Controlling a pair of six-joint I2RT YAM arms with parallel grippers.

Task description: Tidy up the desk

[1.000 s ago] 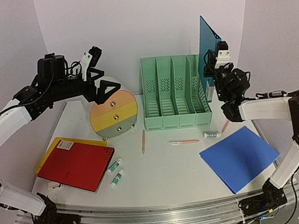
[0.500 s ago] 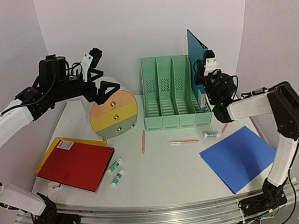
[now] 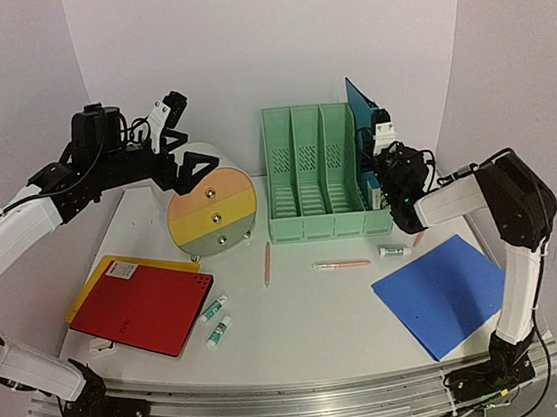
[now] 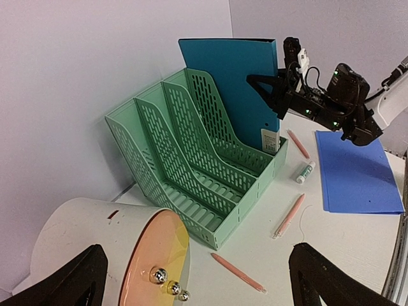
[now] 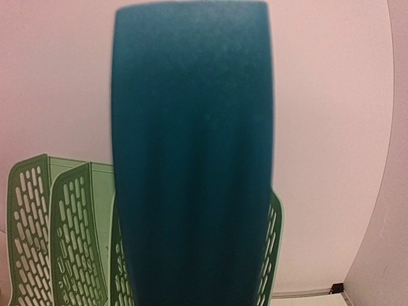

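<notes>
The white desk (image 3: 311,315) has a silver rail (image 3: 280,399) along its front. My right gripper (image 3: 384,146) is shut on a teal folder (image 3: 358,104) that stands upright in the rightmost slot of the mint-green rack (image 3: 320,179). In the left wrist view the folder (image 4: 233,76) stands in that slot with the right gripper (image 4: 271,92) on its edge. It covers the middle of the right wrist view (image 5: 191,159) and hides the fingers. My left gripper (image 3: 187,130) is open and empty above the round drawer unit (image 3: 210,211).
A red folder (image 3: 144,309) lies on a yellow one (image 3: 91,285) at front left. A blue folder (image 3: 447,292) lies at front right. Pink pens (image 3: 267,264) (image 3: 342,264) (image 3: 420,236) and glue sticks (image 3: 214,309) (image 3: 219,331) (image 3: 395,251) are scattered mid-desk.
My right gripper has carried the teal folder left and down, from beside the rack into its rightmost slot. The left arm has not moved.
</notes>
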